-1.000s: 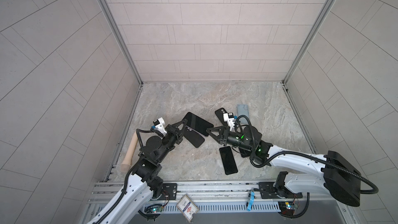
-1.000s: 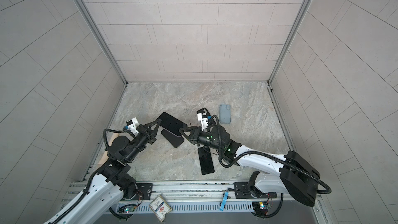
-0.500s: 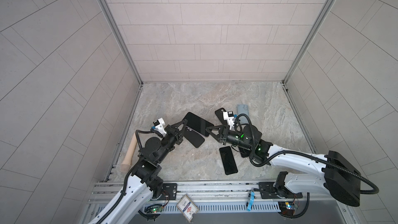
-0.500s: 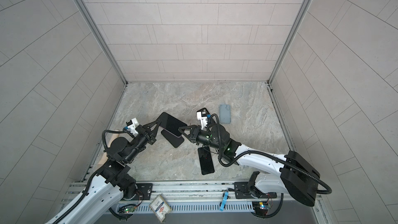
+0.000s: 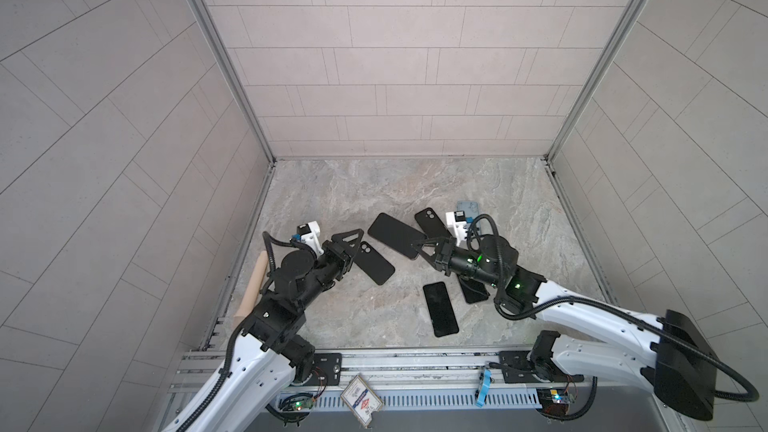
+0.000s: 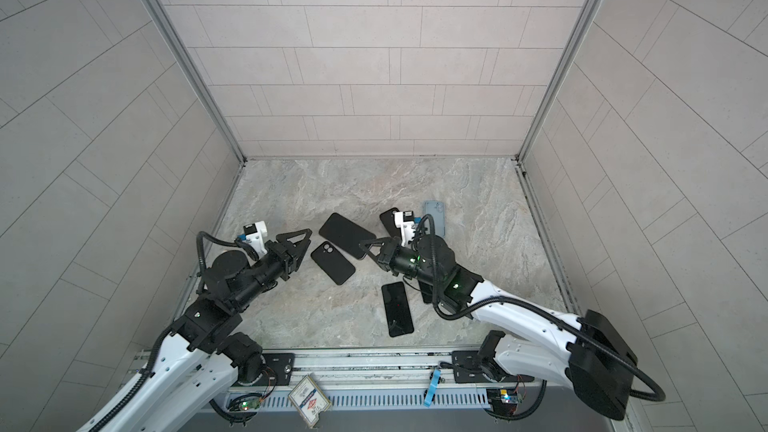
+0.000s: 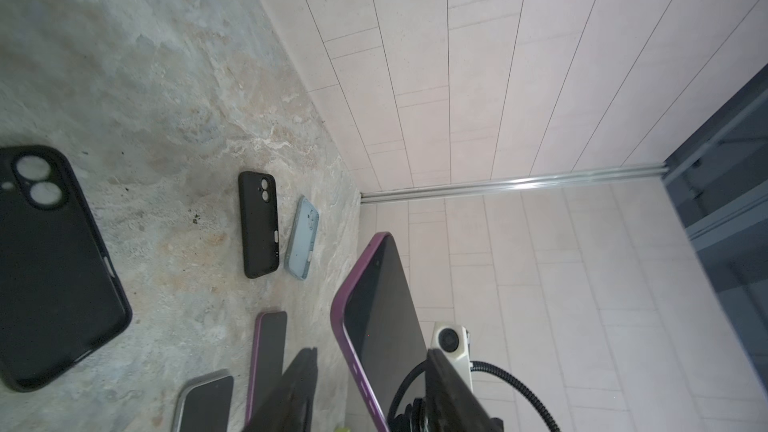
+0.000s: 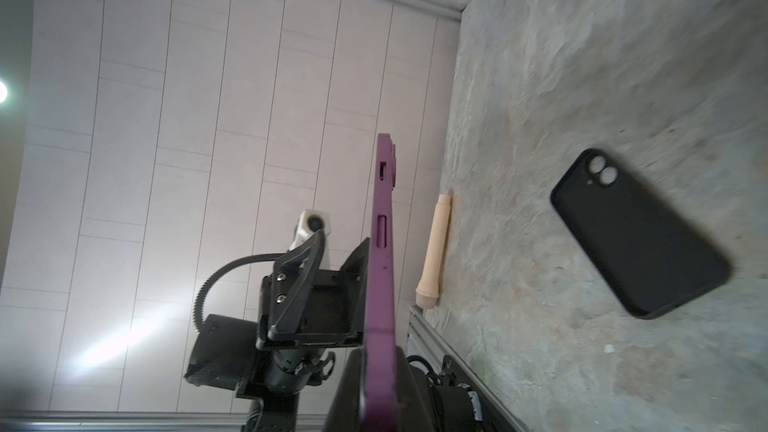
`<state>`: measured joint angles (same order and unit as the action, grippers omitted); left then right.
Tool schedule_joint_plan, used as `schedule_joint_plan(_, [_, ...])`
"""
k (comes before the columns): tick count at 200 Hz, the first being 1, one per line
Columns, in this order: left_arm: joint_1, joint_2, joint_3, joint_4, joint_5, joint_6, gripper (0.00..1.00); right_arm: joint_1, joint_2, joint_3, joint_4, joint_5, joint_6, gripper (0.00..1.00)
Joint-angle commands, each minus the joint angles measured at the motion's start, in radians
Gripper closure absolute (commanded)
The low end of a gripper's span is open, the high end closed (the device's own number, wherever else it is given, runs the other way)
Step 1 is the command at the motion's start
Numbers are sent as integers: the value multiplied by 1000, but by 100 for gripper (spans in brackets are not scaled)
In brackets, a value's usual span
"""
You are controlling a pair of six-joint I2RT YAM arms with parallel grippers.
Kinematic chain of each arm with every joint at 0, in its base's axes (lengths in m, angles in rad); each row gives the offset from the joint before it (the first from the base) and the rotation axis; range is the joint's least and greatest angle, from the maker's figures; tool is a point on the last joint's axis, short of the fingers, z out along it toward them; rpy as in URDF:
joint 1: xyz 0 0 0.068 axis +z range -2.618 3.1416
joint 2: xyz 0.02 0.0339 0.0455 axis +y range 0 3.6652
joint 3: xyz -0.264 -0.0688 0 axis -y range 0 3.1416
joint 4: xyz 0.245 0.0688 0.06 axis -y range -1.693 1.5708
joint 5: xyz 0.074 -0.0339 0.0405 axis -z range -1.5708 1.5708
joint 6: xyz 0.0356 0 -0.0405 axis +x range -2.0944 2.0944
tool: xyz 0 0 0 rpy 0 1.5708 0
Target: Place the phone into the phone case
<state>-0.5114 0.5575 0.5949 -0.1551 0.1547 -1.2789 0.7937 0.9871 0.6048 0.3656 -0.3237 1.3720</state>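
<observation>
Marble table (image 5: 374,184), tiled booth. Right hand (image 5: 417,246) pinches the purple phone (image 5: 395,234) by one end, raised near the black case (image 5: 374,261); left hand (image 5: 353,247) is open beside it. With a one-end grip, the phone may tilt or slip.

Purple-edged phone (image 7: 382,317) raised on edge, foreground, screen dark. Left gripper (image 7: 370,353) jaws spread, one each side of it. Mid-frame on stone floor (image 7: 158,76): small black case (image 7: 258,224), pale blue case (image 7: 302,245) just beside. Large black case (image 7: 54,268) at frame edge. Second purple phone (image 7: 270,351) and silver-edged phone (image 7: 205,403) lie flat nearby.
</observation>
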Motion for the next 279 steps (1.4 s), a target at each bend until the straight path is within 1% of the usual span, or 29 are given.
schedule_joint_plan(1, [-4,94,107,-294,-16,283,50,-41,-174,102,-416,148,-198,99])
schedule_joint_plan(14, [-4,182,122,-295,-27,370,52,-59,-236,132,-545,186,-265,99])
schedule_joint_plan(19, [-4,210,127,-294,-37,405,55,-66,-256,135,-569,189,-277,99])
schedule_joint_plan(25, [-4,278,138,-298,-60,451,60,-74,-279,133,-590,193,-285,99])
schedule_joint_plan(37, [-4,382,173,-326,-119,540,65,-85,-319,123,-618,201,-288,99])
schedule_joint_plan(49, [-4,501,229,-383,-185,640,67,-91,-357,109,-637,199,-288,99])
schedule_joint_plan(57, [-4,581,275,-432,-225,684,68,-92,-378,101,-649,199,-288,99])
schedule_joint_plan(70, [-3,705,362,-528,-280,749,66,-93,-415,84,-652,192,-288,99])
schedule_joint_plan(88, [-3,832,425,-568,-345,798,62,-93,-469,56,-663,188,-285,99])
schedule_joint_plan(98, [-1,881,441,-572,-385,796,58,-92,-501,41,-671,193,-282,99])
schedule_joint_plan(111, [6,936,462,-573,-413,810,57,-93,-536,28,-689,202,-278,99])
schedule_joint_plan(125, [19,984,473,-557,-400,813,57,-93,-576,20,-710,215,-274,99])
schedule_joint_plan(142, [26,1040,487,-544,-439,815,57,-93,-611,20,-734,223,-273,99])
schedule_joint_plan(146, [30,1054,493,-544,-443,818,57,-93,-616,-6,-738,222,-272,99])
schedule_joint_plan(163, [60,1110,510,-539,-414,830,59,-93,-629,-13,-748,221,-271,99])
schedule_joint_plan(174, [93,1137,511,-524,-364,833,62,-92,-630,-13,-753,220,-271,99])
schedule_joint_plan(190, [145,1173,513,-506,-288,840,69,-93,-630,-17,-750,219,-271,99])
schedule_joint_plan(209, [166,1226,531,-501,-214,865,72,-92,-627,-34,-723,220,-261,99])
schedule_joint_plan(239, [168,1284,568,-517,-172,881,74,-93,-628,-57,-688,218,-237,99])
schedule_joint_plan(279, [168,1237,540,-493,-183,877,74,-91,-668,-57,-708,221,-216,99])
